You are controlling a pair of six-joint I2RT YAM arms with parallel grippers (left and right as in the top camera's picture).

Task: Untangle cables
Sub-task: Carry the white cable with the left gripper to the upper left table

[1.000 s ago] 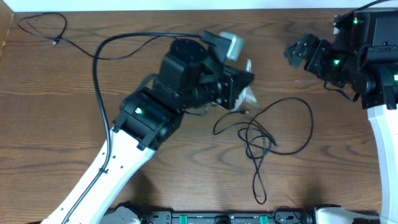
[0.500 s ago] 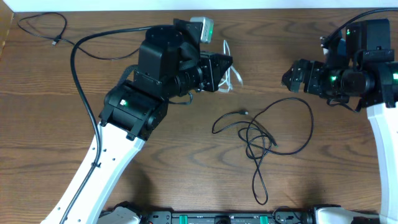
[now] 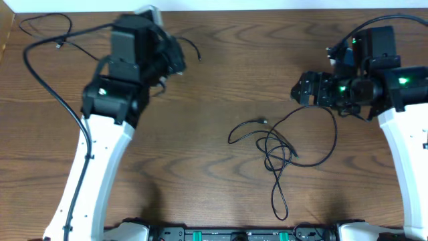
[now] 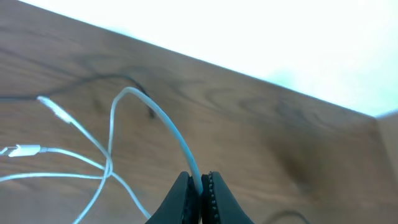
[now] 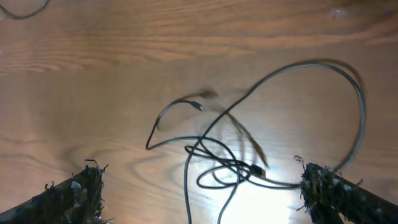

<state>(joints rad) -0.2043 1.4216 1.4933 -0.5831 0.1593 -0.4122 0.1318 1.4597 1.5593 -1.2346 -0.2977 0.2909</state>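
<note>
A thin white cable (image 4: pixel 163 122) is pinched in my left gripper (image 4: pixel 200 178), which is shut on it near the table's far edge. Its loose loops and small plug (image 4: pixel 25 150) trail to the left over the wood. From overhead the left gripper (image 3: pixel 174 57) sits at the upper left and hides the white cable. A black cable (image 3: pixel 281 144) lies in a loose tangle at the table's middle. My right gripper (image 3: pixel 302 90) hovers open just beyond that tangle. In the right wrist view the black cable (image 5: pixel 230 163) lies between the wide-spread fingers (image 5: pixel 81 193). Another thin black cable (image 3: pixel 47 30) lies at the far left corner.
A short black cord end (image 3: pixel 194 47) curls just right of the left gripper. The left arm's thick black cable (image 3: pixel 53 100) arcs over the table's left side. The table's far edge (image 4: pixel 261 78) runs close behind the left gripper.
My left arm has swung up and to the left, carrying the white cable away from the black tangle. My right gripper has moved left and nearer to the tangle, still open.
</note>
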